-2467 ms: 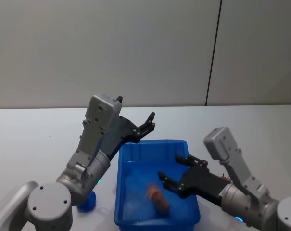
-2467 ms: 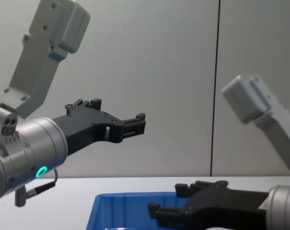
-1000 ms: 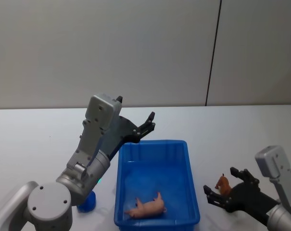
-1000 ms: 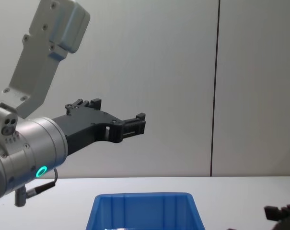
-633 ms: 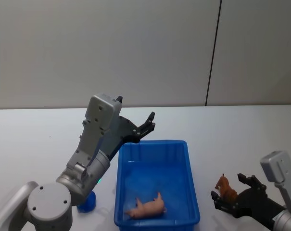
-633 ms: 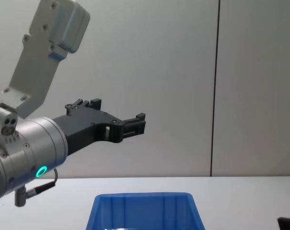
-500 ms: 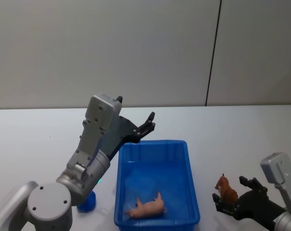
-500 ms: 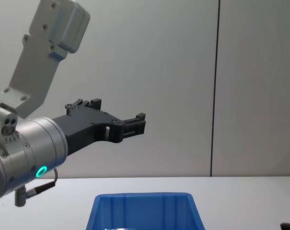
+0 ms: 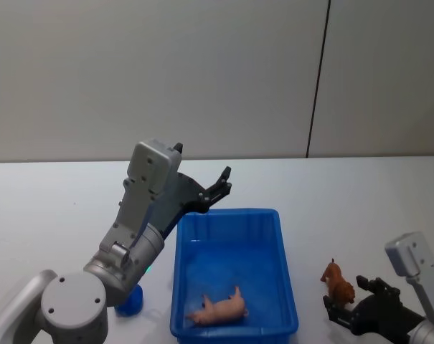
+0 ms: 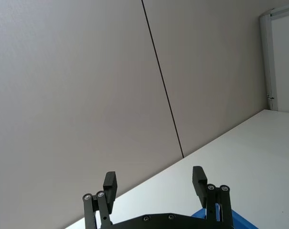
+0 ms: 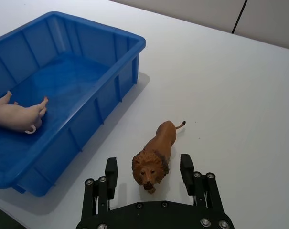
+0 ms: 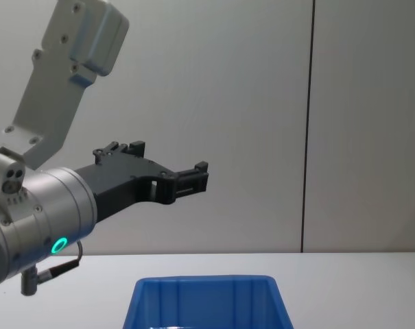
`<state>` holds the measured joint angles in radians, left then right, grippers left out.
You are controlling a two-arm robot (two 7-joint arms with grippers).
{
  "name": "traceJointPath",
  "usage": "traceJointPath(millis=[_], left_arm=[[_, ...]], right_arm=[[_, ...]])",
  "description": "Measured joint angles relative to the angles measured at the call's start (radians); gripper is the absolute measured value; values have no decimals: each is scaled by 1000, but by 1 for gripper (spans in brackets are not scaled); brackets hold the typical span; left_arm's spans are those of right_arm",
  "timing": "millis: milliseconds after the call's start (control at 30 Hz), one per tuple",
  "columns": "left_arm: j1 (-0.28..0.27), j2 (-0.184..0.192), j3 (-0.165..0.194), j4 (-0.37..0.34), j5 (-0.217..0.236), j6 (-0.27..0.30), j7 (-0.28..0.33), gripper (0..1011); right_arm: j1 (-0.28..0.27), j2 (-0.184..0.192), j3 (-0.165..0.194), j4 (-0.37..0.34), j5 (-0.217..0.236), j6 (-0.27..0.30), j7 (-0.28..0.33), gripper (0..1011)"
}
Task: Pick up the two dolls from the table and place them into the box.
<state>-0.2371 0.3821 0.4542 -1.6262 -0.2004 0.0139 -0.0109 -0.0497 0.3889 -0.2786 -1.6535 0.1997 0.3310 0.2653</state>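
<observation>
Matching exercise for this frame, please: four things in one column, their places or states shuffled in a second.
1 pig doll
2 lion doll
3 left gripper
4 right gripper

a open, low, straddling the lion
b lying inside the blue box
c open, raised by the box's far rim
d on the table, right of the box

Pairs: 1-b, 2-d, 3-c, 4-a
</observation>
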Motion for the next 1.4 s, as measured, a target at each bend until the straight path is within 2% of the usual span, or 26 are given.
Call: traceJointPath(millis=[233, 300, 500, 700, 1033, 1400], left_arm=[[0, 0, 0, 0, 0, 0, 0, 1001], [0, 0, 0, 0, 0, 0, 0, 1001], [0, 0, 0, 0, 0, 0, 0, 1001], [0, 0, 0, 0, 0, 0, 0, 1001], [0, 0, 0, 0, 0, 0, 0, 1001], [0, 0, 0, 0, 0, 0, 0, 1001]], right_arm=[[3, -4, 0, 10, 5, 12, -3, 675], [4, -5, 0, 13, 7, 15, -5, 563], [4, -6, 0, 15, 8, 16, -10, 420], [4, -7, 2, 9, 8, 0, -16, 420], [10, -12, 4, -34, 12, -61, -13, 420], [48, -42, -12, -94, -1, -116, 57, 420]])
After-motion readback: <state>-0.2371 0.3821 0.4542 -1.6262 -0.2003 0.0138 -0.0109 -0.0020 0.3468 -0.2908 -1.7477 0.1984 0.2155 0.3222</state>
